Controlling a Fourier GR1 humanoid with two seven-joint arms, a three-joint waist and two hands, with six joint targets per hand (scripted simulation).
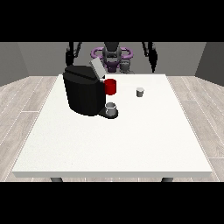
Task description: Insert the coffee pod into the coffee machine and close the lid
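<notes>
You see the coffee pod (140, 92) standing upright on the white counter (112, 140), well apart from the coffee machine (84, 89) and toward the view's right of it, near the counter's far edge. The pod looks like a small grey cup, with a paler top rim and a darker body. The machine is a bulky black block on the view's left half of the counter, its grey lid (96, 69) tilted up and open. A red part (110, 86) shows at the machine's front, and below it a grey cup (111, 108) sits on the machine's black base. Both hands hang high behind the far edge, away from everything on the counter: the hand at the view's left (69, 56) above the machine, and the hand at the view's right (153, 63) beyond the pod. You cannot tell how the fingers of either hand lie.
</notes>
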